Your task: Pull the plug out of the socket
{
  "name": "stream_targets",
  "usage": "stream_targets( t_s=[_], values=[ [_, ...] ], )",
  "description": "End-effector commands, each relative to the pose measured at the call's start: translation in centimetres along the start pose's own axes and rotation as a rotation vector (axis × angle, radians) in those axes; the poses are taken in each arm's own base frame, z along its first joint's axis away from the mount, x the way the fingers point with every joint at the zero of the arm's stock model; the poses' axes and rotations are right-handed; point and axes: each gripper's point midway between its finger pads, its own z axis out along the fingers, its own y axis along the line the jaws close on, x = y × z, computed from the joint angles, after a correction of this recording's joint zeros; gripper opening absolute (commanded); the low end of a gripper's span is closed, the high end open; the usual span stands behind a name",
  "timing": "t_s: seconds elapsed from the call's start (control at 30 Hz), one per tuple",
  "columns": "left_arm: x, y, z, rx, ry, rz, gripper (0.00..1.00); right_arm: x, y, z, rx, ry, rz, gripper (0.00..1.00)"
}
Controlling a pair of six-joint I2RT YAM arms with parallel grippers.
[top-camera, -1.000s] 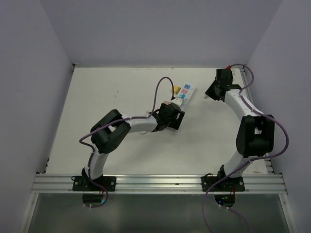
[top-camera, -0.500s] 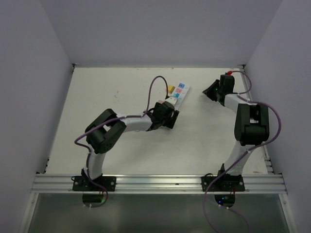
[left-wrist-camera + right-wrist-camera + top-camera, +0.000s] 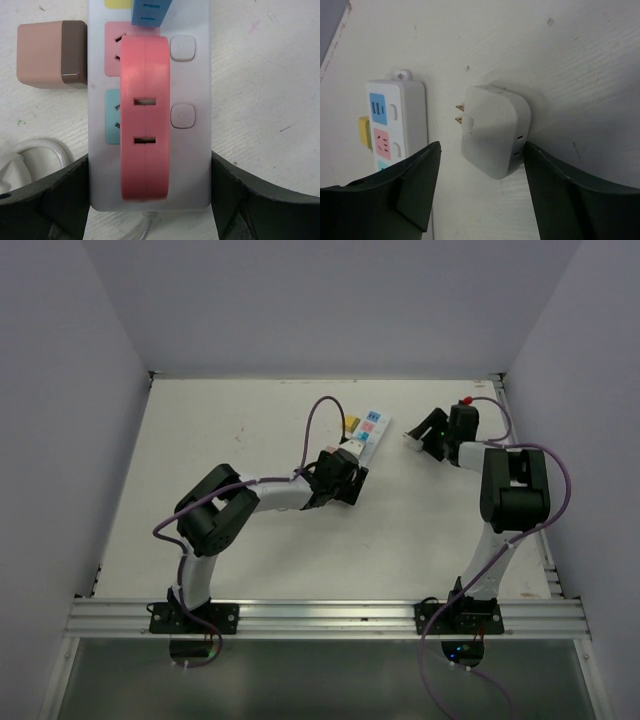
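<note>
Left gripper (image 3: 150, 162) was down on the near end of the socket (image 3: 368, 429). Its fingers (image 3: 60, 195) pressed against both long sides of the white strip, a clamp that looked meant to stop the socket sliding. The looped white cord (image 3: 35, 150) curled just beside that clamped end.

And there was the plug (image 3: 495, 131)! The white block lay flat on the table (image 3: 580, 60), near the socket's far end but clear of it. Its two bare prongs pointed back toward the outlets, so by my read the pull was done.

The right gripper (image 3: 482, 145) sat over the plug with its jaws spread, one on each side and neither gripping. It looked like a release, setting the plug down beside the socket.
</note>
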Motion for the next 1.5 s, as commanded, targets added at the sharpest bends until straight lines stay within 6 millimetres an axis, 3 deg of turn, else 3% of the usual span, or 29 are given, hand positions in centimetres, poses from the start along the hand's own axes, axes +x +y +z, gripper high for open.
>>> stream_targets(
  t_s=[0.0,0.13,0.2,0.27,0.3,0.37,0.53,0.67,0.7,0.83,1.17,1.47],
  values=[
    [14.2,4.7,-1.0,-0.093,0.456,0.121,0.00,-0.3,-1.0,-0.4,0.019,-0.012,0.003,0.74],
    [14.2,4.7,-1.1,-0.089,0.456,0.120,0.00,-0.6,-2.1,-1.7,0.093,-0.020,0.002,0.98],
    [14.2,4.6,-1.1,-0.086,0.453,0.120,0.00,-1.6,-2.2,-2.8,0.137,-0.039,-0.002,0.99],
    [14.1,4.6,-1.1,-0.083,0.451,0.117,0.00,-1.5,-3.4,-4.0,0.229,-0.024,-0.009,0.99],
    [14.1,4.6,-1.1,-0.081,0.450,0.116,0.00,-2.5,-2.8,-4.8,0.236,-0.043,-0.015,0.99],
    [14.1,4.5,-1.1,-0.078,0.447,0.118,0.00,-2.6,-3.2,-6.0,0.295,-0.033,-0.009,0.99],
    [14.0,4.5,-1.1,-0.074,0.443,0.116,0.00,-3.2,-1.0,-8.7,0.312,-0.027,-0.002,0.99],
    [14.0,4.5,-1.1,-0.070,0.442,0.117,0.00,-3.3,1.8,-9.7,0.278,-0.025,0.011,0.99],
    [14.1,4.5,-1.1,-0.068,0.443,0.118,0.00,-2.1,3.4,-9.6,0.259,-0.003,-0.011,0.99],
    [14.0,4.4,-1.1,-0.067,0.438,0.115,0.00,-0.5,5.9,-9.8,0.283,0.027,-0.014,0.98],
    [13.9,4.2,-1.1,-0.054,0.435,0.119,0.00,3.4,12.8,-7.7,0.199,0.070,-0.067,0.89],
    [14.0,4.2,-1.0,-0.050,0.439,0.120,0.00,6.7,14.4,-6.0,0.212,0.123,-0.100,0.79]
  ],
)
